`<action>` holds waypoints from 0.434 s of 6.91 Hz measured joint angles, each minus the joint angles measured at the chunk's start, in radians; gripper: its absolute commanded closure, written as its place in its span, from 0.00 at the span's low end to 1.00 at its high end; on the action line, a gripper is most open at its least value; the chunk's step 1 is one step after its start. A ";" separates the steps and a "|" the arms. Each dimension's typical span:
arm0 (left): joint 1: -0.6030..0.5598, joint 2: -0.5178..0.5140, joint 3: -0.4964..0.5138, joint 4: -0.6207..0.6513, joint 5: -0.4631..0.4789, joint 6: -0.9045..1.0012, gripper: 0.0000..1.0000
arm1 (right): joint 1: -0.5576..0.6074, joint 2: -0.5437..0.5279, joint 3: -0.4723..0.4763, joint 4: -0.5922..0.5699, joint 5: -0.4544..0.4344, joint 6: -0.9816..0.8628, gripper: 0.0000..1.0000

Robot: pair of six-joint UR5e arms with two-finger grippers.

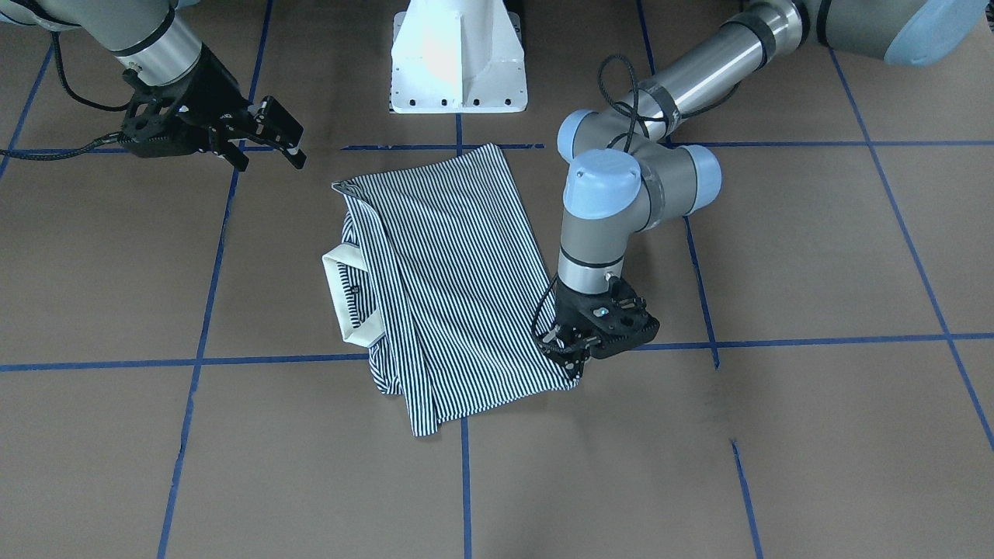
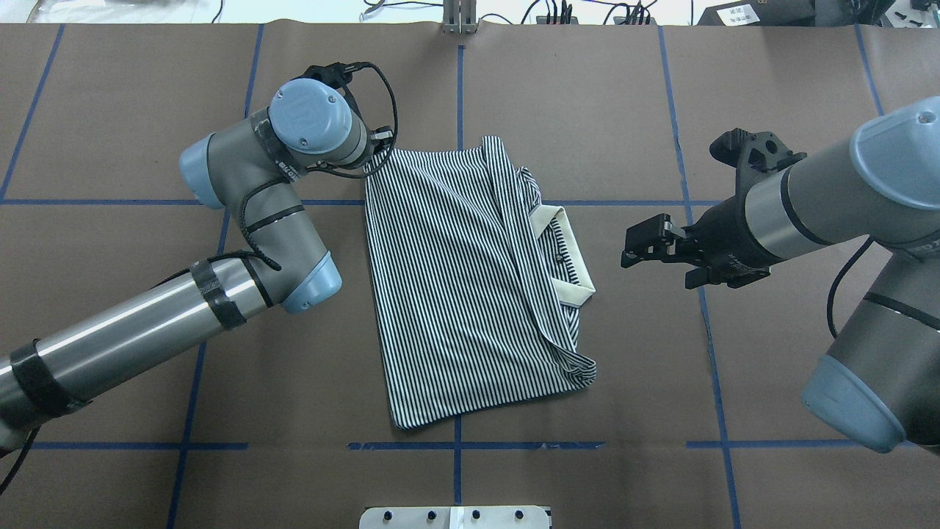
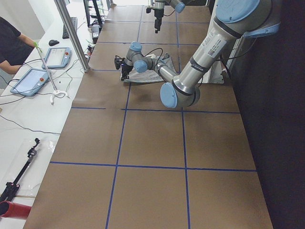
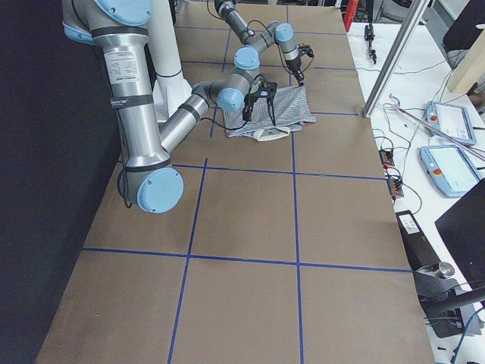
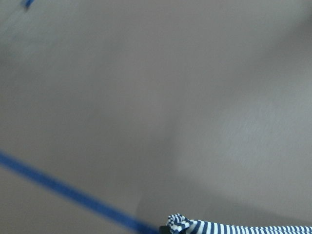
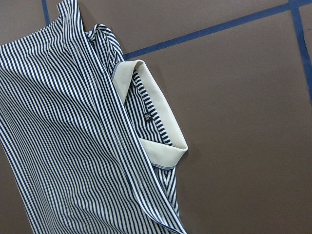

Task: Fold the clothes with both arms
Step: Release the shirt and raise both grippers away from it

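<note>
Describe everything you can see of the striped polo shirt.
The polo shirt, thin navy-and-white stripes in soft-looking fabric, lies flat on the brown table, folded lengthwise into a rough rectangle. Its cream collar and placket peek out on the robot's right side. The left end effector pinches its far left corner; nothing else touches it.

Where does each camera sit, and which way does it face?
Front-facing: across the table, facing the robot; polo shirt, left arm, right arm, pedestal.
Overhead: behind the robot, looking down; both arms.
Exterior left: table's left end; left arm nearest.
Exterior right: right end; right arm nearest.
Left wrist: down at table; shirt corner only.
Right wrist: down at collar; no arm shows.
Shared: both wrist views see the shirt.
</note>
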 measured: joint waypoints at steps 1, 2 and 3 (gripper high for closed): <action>-0.013 -0.050 0.109 -0.095 0.019 0.053 1.00 | 0.000 0.001 -0.001 0.000 -0.006 0.000 0.00; -0.016 -0.085 0.171 -0.138 0.047 0.089 0.68 | 0.000 0.001 -0.001 0.000 -0.009 0.000 0.00; -0.017 -0.112 0.213 -0.156 0.085 0.118 0.01 | -0.001 0.001 -0.001 0.000 -0.014 0.000 0.00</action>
